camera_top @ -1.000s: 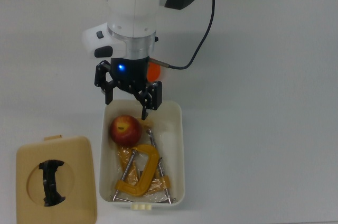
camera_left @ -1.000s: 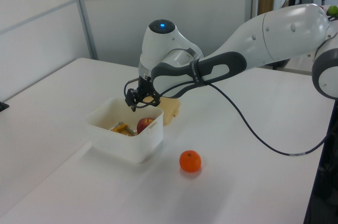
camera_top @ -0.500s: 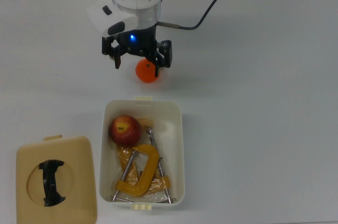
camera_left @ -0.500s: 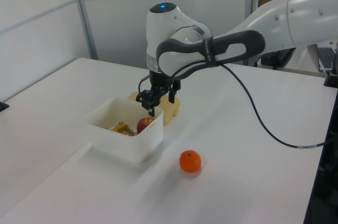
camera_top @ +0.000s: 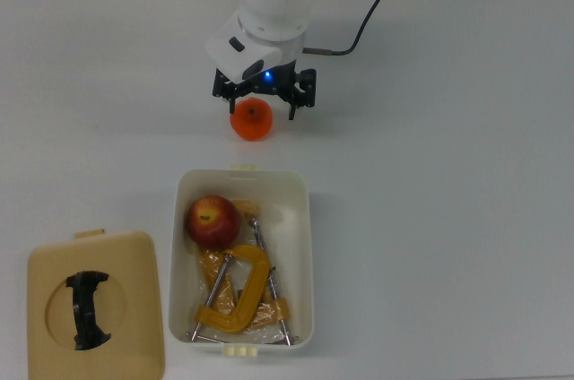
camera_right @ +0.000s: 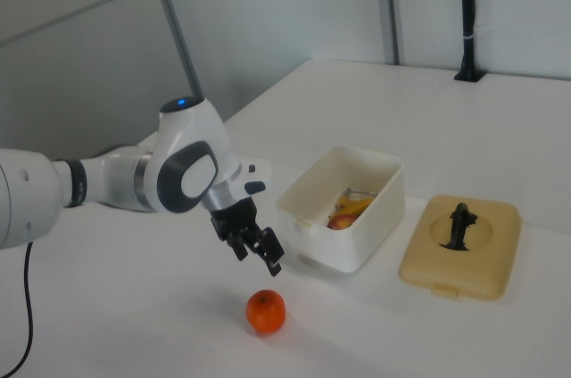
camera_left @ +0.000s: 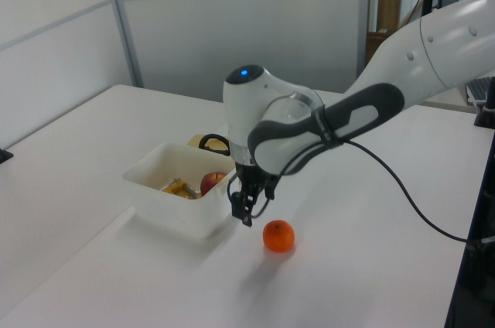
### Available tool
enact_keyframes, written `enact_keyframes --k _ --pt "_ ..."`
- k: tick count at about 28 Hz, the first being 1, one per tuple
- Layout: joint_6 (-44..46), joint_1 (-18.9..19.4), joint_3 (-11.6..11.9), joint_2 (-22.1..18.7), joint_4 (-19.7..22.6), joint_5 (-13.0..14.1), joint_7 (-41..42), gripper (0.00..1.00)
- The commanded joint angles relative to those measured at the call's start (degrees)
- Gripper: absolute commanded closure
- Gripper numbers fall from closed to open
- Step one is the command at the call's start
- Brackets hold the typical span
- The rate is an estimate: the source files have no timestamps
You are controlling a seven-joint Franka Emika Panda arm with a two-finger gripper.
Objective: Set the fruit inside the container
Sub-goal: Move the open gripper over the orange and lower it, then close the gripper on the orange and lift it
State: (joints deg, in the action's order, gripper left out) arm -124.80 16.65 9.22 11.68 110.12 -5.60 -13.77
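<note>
lid (camera_top: pixel 94 304) sits on the surface (camera_top: pixel 448 219) at the top view's far left, off the tub (camera_top: pixel 300 219). apple (camera_top: pixel 213 221) already in the tub's upper-left corner beside the clamps (camera_top: pixel 240 295), so half the task looks done. arm has left the tub since a second ago, when the end effector (camera_top: pixel 264 99) hung over the tub's near rim, and swung out toward the orange (camera_top: pixel 252 120). reads as release finished and second pick starting. end effector now open wide, holding nothing. in the top view it hovers over the orange's far edge, fingers (camera_top: pixel 293 107) to either side. left view and right view show it raised, clear of the orange (camera_left: pixel 278 236), which lies on the surface just outside the tub's short end. next move, i'd judge: descend and close on the orange (camera_right: pixel 266 311).
</note>
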Motion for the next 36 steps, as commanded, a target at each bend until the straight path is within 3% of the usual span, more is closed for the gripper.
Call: enact_keyframes --k 1,15,18,19,20,23,31,36 --pt "-5.1 0.9 0.4 -2.7 6.9 -3.5 -1.3 0.0" --pt "-13.5 1.0 0.4 -1.8 14.7 -11.1 -3.9 0.03" --pt "-13.6 1.2 0.3 -1.9 14.7 -11.9 -3.9 0.3" --pt "-13.6 1.3 0.3 -1.9 14.7 -11.9 -3.9 0.44" --pt "-13.6 1.2 0.3 -2.2 14.3 -11.9 -4.0 0.69" --pt "-13.6 1.2 0.3 -2.7 13.7 -11.7 -5.6 1.0" --pt "-13.2 1.0 0.8 -4.9 8.4 -9.6 -8.4 1.0" --pt "-13.1 0.7 0.9 -4.0 1.9 -4.9 -8.9 1.0"
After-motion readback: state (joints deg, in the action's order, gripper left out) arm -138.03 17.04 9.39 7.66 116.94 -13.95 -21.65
